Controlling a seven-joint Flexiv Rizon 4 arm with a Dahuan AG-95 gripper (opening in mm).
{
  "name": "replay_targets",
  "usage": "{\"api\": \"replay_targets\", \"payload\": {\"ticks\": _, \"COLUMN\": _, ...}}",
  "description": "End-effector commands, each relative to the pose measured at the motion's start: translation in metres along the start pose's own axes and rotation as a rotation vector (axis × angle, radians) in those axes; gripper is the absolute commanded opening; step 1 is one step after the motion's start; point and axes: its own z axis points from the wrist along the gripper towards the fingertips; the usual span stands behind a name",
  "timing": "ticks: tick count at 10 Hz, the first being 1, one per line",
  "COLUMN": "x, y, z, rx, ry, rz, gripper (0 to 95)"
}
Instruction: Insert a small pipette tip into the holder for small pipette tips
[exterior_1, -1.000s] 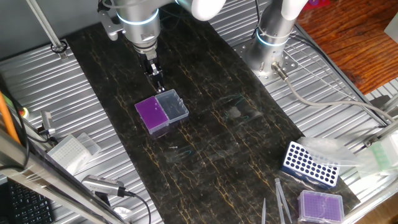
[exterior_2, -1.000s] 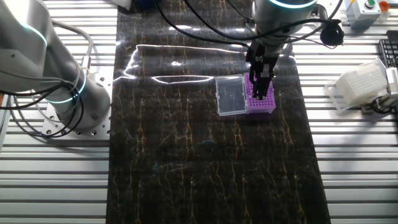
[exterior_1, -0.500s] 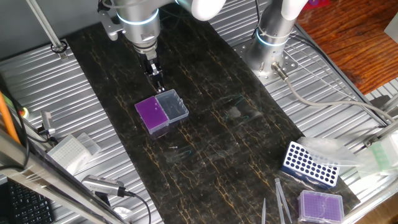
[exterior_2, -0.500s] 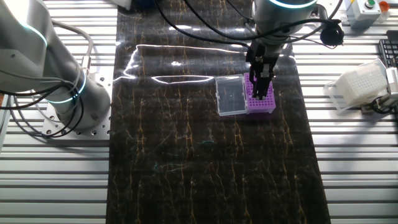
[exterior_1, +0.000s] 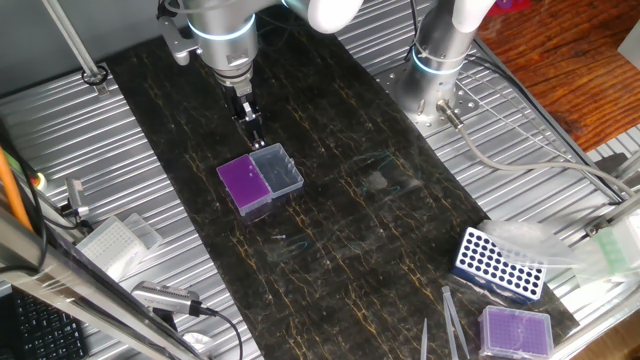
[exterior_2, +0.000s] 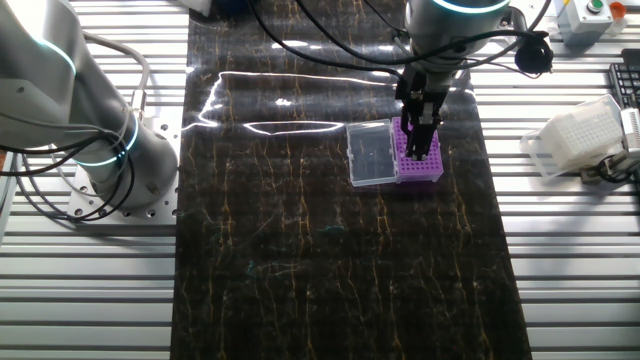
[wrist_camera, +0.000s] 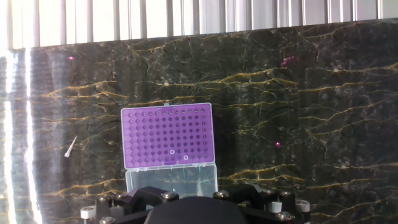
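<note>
Dark marbled mat over a ribbed metal tabletop (exterior_1: 150, 215). My claw (exterior_1: 256, 139) hangs well above the level of the holder for small pipette tips (exterior_1: 247, 182), whose clear lid flap (exterior_1: 277, 169) lies open beside it. Can't tell how far my claw is open, nor whether it holds anything. In the hand view a small pipette tip (wrist_camera: 69, 147) lies on the mat, left of the holder.

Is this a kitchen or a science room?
Most likely a science lab bench. A robot arm's gripper hovers by a purple pipette-tip box, with a blue rack at the edge of the dark mat.
</note>
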Motion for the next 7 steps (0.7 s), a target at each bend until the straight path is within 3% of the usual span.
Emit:
{"api": "replay_targets", "payload": {"ticks": 1, "x": 0.0002, "y": 0.0000, "z": 0.0000, "rx": -0.061, "ry": 0.091, "rz": 0.020, "gripper": 0.0}}
{"api": "replay_targets", "payload": {"ticks": 7, "x": 0.0001, "y": 0.0000, "z": 0.0000, "rx": -0.044, "ry": 0.099, "rz": 0.034, "gripper": 0.0}}
